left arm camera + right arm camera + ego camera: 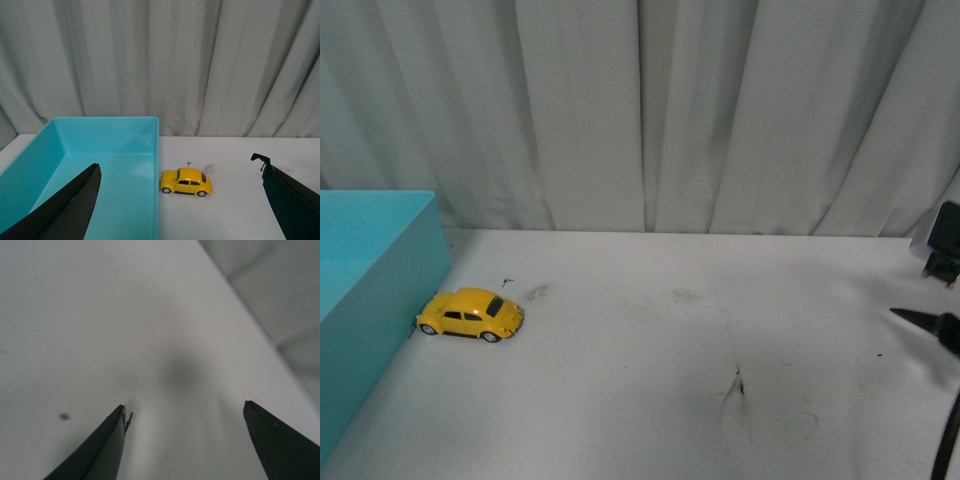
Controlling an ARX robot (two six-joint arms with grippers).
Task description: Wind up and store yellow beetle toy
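Observation:
The yellow beetle toy (471,314) stands on its wheels on the white table, its nose touching the side of a teal box (370,290). In the left wrist view the toy (186,181) sits ahead, between my spread fingers and next to the box wall (156,165). My left gripper (177,167) is open and empty, well back from the toy; one finger (70,205) hangs over the box. My right gripper (184,410) is open and empty above bare table at the far right; its dark parts (938,300) show at the front view's right edge.
The teal box is open-topped and empty inside (95,175), at the table's left edge. Grey curtains (640,110) hang behind the table. Small dark scuff marks (738,385) dot the white tabletop (670,380).

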